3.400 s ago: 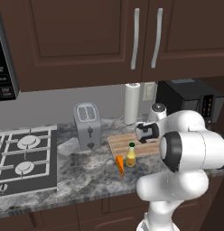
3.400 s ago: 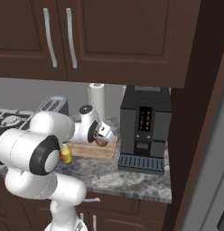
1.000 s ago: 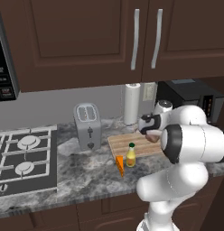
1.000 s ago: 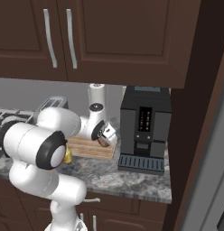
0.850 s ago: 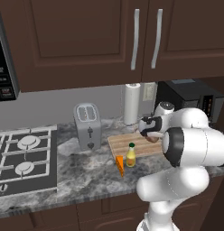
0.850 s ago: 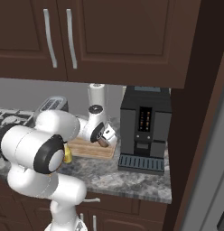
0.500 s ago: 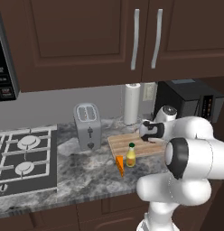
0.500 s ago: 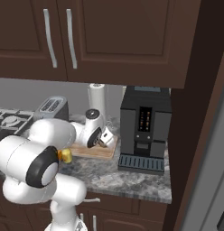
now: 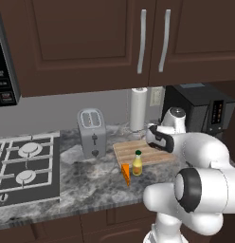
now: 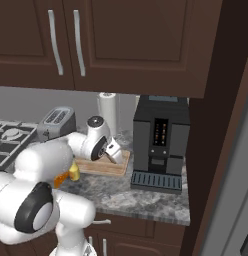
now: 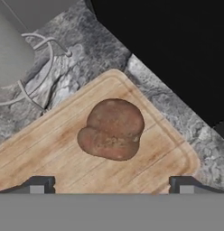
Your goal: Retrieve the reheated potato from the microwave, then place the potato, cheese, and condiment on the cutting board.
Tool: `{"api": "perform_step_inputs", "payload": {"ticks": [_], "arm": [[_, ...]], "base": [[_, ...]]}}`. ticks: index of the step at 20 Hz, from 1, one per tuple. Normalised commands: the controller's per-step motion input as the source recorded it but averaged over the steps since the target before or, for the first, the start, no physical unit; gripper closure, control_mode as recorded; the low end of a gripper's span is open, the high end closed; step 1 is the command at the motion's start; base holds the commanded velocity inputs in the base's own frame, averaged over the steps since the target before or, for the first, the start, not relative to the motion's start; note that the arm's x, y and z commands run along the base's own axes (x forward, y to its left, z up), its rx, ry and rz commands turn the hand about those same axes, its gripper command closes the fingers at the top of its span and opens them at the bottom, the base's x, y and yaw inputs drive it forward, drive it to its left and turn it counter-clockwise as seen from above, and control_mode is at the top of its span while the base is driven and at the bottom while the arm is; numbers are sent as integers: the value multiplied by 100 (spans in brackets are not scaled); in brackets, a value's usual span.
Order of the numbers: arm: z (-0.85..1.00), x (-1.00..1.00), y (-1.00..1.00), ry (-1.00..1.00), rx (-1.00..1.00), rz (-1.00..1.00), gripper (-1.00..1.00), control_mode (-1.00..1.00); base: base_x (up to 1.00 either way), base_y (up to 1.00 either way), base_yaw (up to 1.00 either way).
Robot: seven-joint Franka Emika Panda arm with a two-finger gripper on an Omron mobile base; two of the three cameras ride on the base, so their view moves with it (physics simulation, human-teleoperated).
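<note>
The hand (image 11: 109,185) hangs open over the cutting board (image 11: 50,149) — the potato (image 11: 112,130) lies on it, untouched. On the worktop (image 9: 86,185), cheese (image 9: 125,174) and condiment (image 9: 137,163) stand at the board's front edge; the arm hides its right end.

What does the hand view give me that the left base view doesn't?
Hand view: the potato lying on the cutting board near one corner, clear of the open claw, plus the base of the paper towel holder.

Left base view: the cheese and the condiment standing on the counter at the board's near edge, not on it, along with the toaster, stove and coffee machine.

Both: the cutting board and the grey stone counter around it.
</note>
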Motion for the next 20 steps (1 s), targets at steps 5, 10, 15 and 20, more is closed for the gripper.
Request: {"api": "perform_step_inputs", "payload": {"ticks": [5, 10, 15, 20], "arm": [[22, -44, 17, 5, 0, 7, -100, -100], [29, -35, 25, 0, -1, 15, -100, -100], [37, -27, 31, 0, -5, 22, -100, -100], [34, -27, 34, 0, -11, 23, -100, -100]], "base": [[0, 0, 0], [0, 0, 0], [0, 0, 0], [0, 0, 0]]}}
